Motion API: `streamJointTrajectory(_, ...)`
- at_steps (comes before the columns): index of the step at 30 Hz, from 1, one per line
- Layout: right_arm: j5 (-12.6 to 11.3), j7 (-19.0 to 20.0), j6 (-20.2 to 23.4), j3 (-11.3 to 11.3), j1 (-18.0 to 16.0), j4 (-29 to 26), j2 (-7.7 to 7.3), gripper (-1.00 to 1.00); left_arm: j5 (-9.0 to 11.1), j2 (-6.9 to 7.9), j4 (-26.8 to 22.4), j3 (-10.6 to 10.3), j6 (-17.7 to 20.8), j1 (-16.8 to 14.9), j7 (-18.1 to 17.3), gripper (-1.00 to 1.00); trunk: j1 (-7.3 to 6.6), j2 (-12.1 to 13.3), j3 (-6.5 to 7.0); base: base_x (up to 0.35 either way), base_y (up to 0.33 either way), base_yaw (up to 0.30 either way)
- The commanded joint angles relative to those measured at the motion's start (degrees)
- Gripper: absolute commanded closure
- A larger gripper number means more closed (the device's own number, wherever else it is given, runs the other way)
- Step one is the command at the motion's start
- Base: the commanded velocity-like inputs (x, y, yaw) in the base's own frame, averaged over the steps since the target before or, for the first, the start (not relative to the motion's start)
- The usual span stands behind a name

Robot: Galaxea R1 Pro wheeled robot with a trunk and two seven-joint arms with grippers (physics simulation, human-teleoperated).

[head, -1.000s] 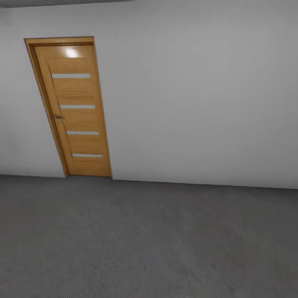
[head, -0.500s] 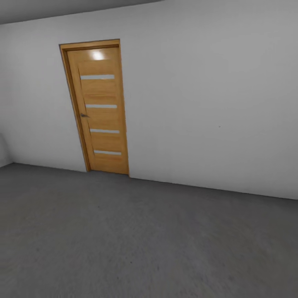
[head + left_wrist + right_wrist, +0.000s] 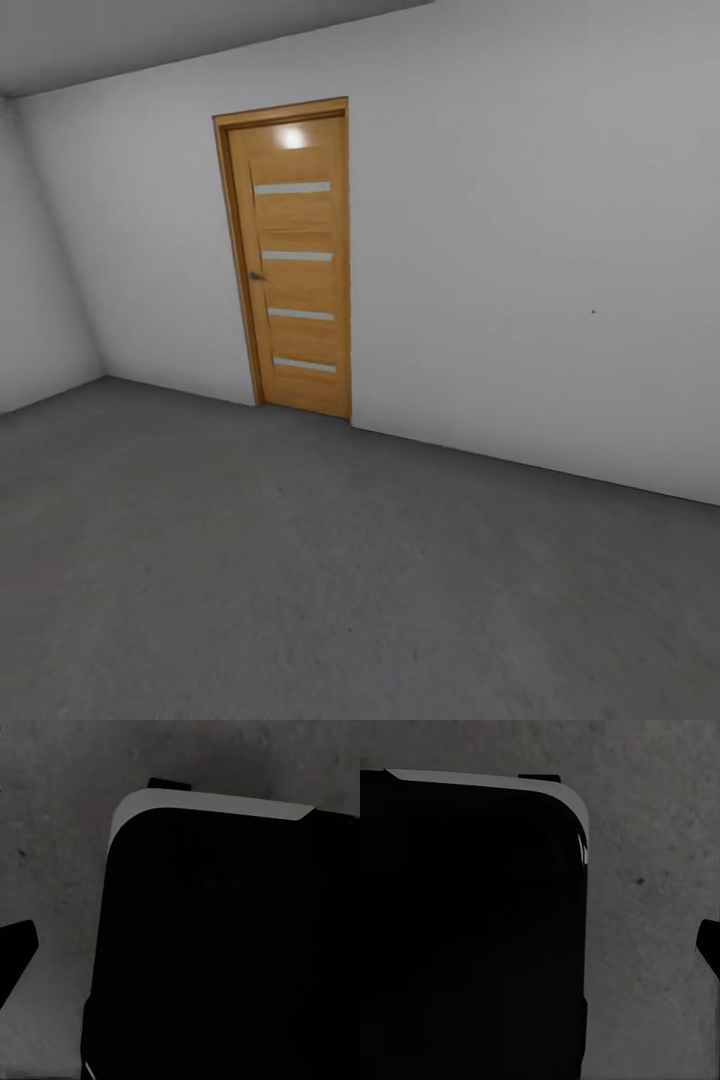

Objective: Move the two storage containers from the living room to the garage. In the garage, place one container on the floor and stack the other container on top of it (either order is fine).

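Note:
The two storage containers are out of view. I am in the garage, facing a plain white wall (image 3: 520, 260) above the dark grey concrete floor (image 3: 300, 580). In the left wrist view one dark fingertip (image 3: 16, 954) of my left gripper (image 3: 180, 960) sits at the picture's edge, over the floor. The right wrist view likewise has a dark fingertip (image 3: 709, 945) of my right gripper (image 3: 540, 952) at the edge. Both fingertips stand far out from the middle, so the jaws are spread, with nothing held.
A light wooden door (image 3: 295, 265) with narrow glass strips is closed in the far wall. A second white wall (image 3: 40, 270) meets it at the left corner. My own black base (image 3: 225, 945) (image 3: 465, 922) lies under both wrists.
The camera has turned left: the door has slid right in the picture and the left corner of the room has come into view. Nothing in the room itself moved.

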Motion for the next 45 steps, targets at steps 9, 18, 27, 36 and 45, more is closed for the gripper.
streamJointTrajectory(9,0.05,-0.09,-0.31,0.03,-0.03,0.10,-0.03,-1.00,0.24,0.07,0.00,0.08,-0.12,-0.01,0.02,-1.00,0.00,-0.02,-0.04,0.000,0.000,0.296)
streamJointTrajectory(18,0.05,-0.09,-0.31,-0.04,-0.03,0.10,-0.06,-1.00,0.23,0.07,0.00,0.02,-0.12,-0.01,0.02,-1.00,0.00,-0.02,-0.04,0.000,0.000,0.296)
streamJointTrajectory(27,-0.08,-0.01,-0.18,-0.04,-0.03,0.10,-0.03,-1.00,0.23,0.07,0.00,0.05,-0.12,-0.01,0.02,-1.00,0.00,-0.02,-0.04,0.000,0.000,0.165)
streamJointTrajectory(36,0.02,0.00,-0.21,0.00,-0.03,0.10,-0.02,-1.00,0.39,-0.31,0.07,0.34,-0.06,-0.01,-0.18,-1.00,0.00,-0.02,-0.04,0.000,0.000,0.005)
streamJointTrajectory(45,0.02,0.06,-0.22,0.01,-0.01,0.10,0.00,-1.00,0.31,-1.17,-0.04,0.08,0.70,-0.01,-0.36,-1.00,0.00,-0.02,-0.04,0.009,0.000,0.000)
